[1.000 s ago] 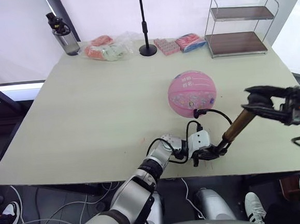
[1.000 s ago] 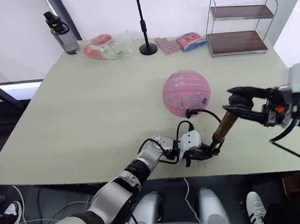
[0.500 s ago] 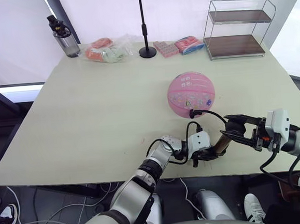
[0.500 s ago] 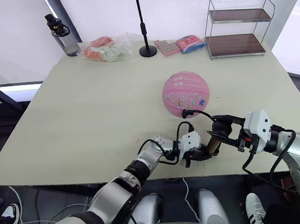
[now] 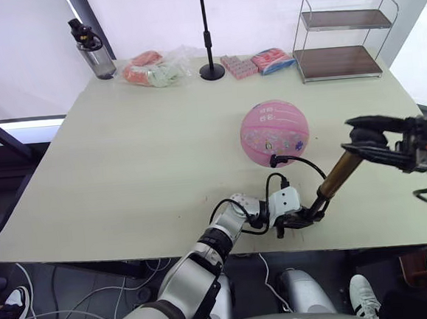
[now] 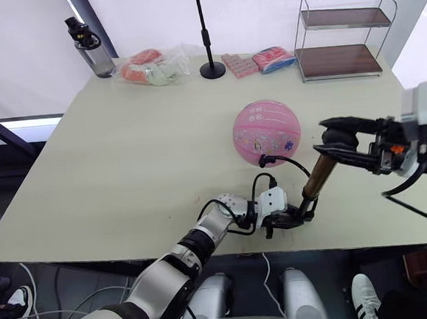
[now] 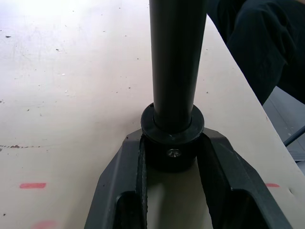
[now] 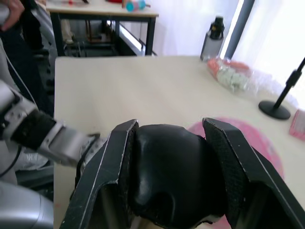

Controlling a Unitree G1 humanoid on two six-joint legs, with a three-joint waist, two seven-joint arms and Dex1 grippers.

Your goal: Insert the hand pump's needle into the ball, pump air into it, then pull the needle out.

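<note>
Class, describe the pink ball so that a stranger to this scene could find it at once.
Start at the pale table and move toward its right half, in front of the two-tier wire shelf. There sits the ball, with a thin black hose plugged into its near side. Nothing else on the table is round, pink and that large.

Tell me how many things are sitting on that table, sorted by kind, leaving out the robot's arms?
Balls: 1, the pink ball
Hand pumps: 1, the hand pump
Water bottles: 1, the bottle
Black stands: 1, the stand
Wire shelf racks: 1, the shelf rack
Packets and bags of small items: 3, the clear bag, the pink pack, the red-and-blue pack
Total: 8
</note>
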